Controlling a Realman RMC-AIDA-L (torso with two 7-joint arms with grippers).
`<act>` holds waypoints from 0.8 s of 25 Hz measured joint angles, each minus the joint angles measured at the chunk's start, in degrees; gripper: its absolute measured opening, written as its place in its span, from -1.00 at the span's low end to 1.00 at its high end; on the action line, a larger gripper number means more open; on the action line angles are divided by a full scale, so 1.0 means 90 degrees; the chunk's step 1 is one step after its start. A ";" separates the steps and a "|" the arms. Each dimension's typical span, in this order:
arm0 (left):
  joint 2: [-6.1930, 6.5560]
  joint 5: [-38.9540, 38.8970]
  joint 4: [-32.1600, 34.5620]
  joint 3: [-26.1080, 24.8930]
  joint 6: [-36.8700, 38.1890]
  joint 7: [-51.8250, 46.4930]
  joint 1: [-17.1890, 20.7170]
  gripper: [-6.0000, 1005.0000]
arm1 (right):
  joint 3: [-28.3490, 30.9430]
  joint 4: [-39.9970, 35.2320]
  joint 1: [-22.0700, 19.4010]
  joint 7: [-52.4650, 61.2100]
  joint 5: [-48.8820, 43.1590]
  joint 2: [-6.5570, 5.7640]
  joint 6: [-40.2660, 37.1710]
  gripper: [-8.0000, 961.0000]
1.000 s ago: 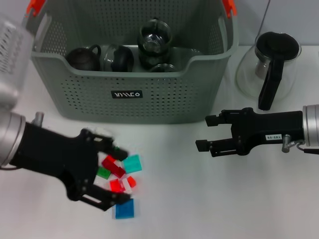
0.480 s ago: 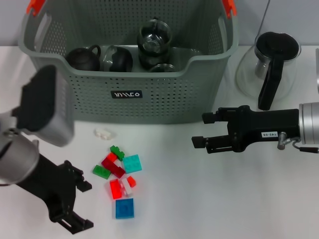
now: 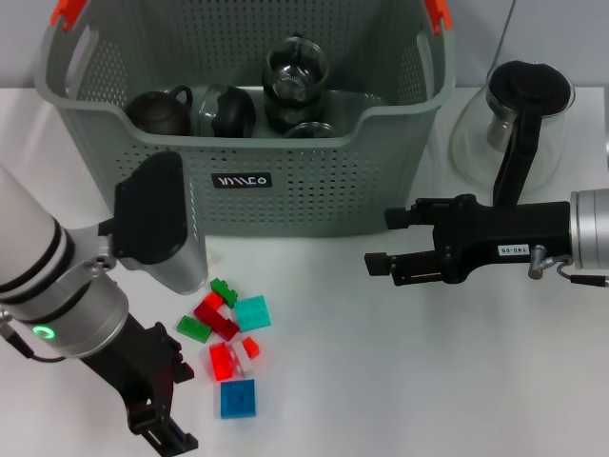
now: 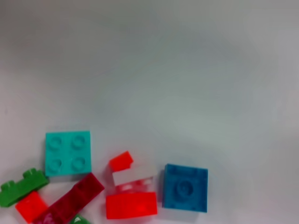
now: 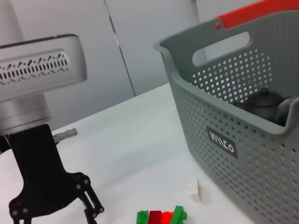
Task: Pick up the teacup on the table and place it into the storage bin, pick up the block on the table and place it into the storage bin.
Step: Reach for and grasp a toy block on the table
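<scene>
Blocks (image 3: pixel 228 335) lie loose on the table (image 3: pixel 400 381), in front of the storage bin (image 3: pixel 285 195). Left gripper (image 3: pixel 157 424) beside them, fingers spread, empty. Right gripper (image 3: pixel 381 262) hovers open, well apart.

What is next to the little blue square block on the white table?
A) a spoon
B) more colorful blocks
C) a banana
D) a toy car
B: the small blue square plastic block lies on the plain white table beside a loose cluster of other plastic blocks, among them a teal square block and a bright red block.
</scene>
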 joint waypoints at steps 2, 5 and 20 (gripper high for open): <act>0.0004 0.0098 -0.0092 0.0080 -0.0040 -0.0061 -0.0062 0.66 | 0.0004 0.0000 0.0000 0.0000 0.0000 0.0000 -0.0001 0.77; 0.0003 0.0264 -0.0309 0.0221 -0.0212 -0.0185 -0.0179 0.66 | 0.0004 0.0000 0.0000 0.0000 0.0000 0.0000 0.0002 0.77; -0.0010 0.0293 -0.0522 0.0680 -0.0614 -0.0252 -0.0347 0.66 | 0.0069 0.0000 0.0006 0.0000 0.0011 0.0000 0.0004 0.77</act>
